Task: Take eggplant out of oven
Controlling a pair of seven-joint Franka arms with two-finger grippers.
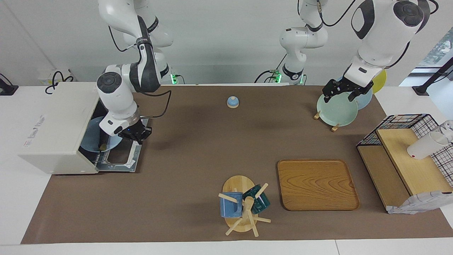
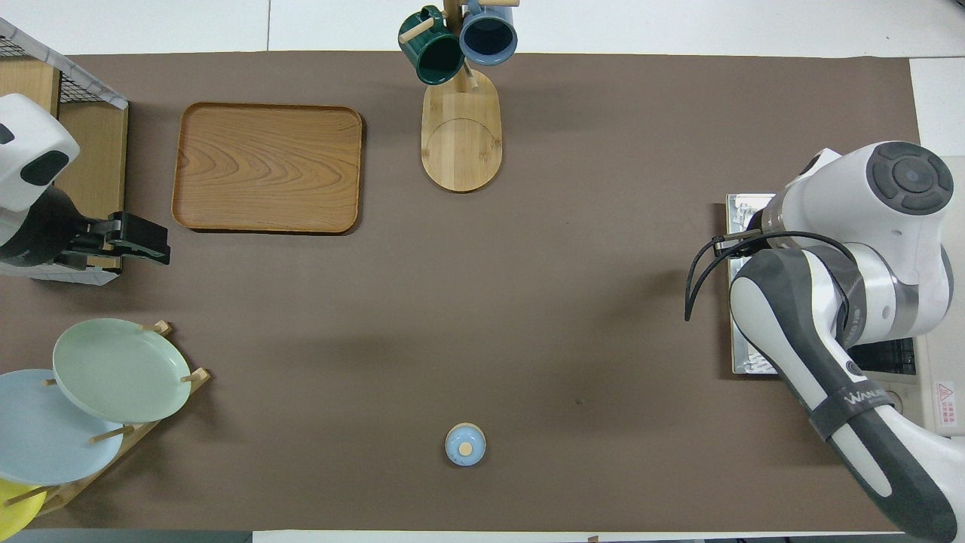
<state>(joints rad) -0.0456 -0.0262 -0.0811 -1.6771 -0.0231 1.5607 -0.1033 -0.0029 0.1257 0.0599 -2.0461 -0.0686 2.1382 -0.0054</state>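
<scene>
The white oven [image 1: 56, 120] stands at the right arm's end of the table, its door [image 1: 120, 158] folded down flat. A pale blue plate [image 1: 92, 136] lies in the oven's mouth. Only the brown stem tip of the eggplant [image 1: 103, 146] shows at the plate's rim; the arm's wrist hides the rest. My right gripper [image 1: 137, 135] hangs over the open door, just beside the plate's rim. In the overhead view the right arm covers it and most of the oven [image 2: 938, 377]. My left gripper [image 1: 339, 96] waits, open, beside the wire shelf.
A plate rack [image 2: 105, 445] with green, blue and yellow plates stands at the left arm's end. Beside it is a wire shelf [image 1: 407, 156] with a white cup. A wooden tray [image 1: 317, 184], a mug tree [image 1: 244, 205] and a small blue bell [image 1: 233, 102] sit mid-table.
</scene>
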